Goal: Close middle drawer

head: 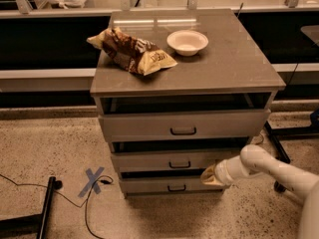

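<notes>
Tan gripper (210, 176) at middle drawer (167, 160)

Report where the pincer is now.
The robot's pale pincer is low and right of centre in the camera view, at the right end of the grey-brown middle drawer front.

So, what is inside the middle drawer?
Only a dark gap shows above the middle drawer front; the contents are hidden under the top drawer. The gripper is near its lower right edge.
</notes>
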Tool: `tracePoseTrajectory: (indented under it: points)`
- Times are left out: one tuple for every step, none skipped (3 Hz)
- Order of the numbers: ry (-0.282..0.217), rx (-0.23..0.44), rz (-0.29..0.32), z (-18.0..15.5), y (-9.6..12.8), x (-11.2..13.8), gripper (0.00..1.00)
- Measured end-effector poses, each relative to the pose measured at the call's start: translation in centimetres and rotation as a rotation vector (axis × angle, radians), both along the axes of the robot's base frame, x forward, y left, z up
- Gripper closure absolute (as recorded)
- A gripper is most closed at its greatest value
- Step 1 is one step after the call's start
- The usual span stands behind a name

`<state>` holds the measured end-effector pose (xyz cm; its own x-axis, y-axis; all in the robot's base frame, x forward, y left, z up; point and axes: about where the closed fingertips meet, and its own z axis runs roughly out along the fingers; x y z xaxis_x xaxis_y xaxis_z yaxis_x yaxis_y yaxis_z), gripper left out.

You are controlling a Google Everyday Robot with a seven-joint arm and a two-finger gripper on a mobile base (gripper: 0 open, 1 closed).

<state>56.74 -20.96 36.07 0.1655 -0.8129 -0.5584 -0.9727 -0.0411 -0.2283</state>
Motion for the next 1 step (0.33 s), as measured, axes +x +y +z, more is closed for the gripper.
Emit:
tracePoseTrajectory:
  points:
    - [0.006, 0.147, -0.010, -0.48, -0.53, -3.32, 1.00]
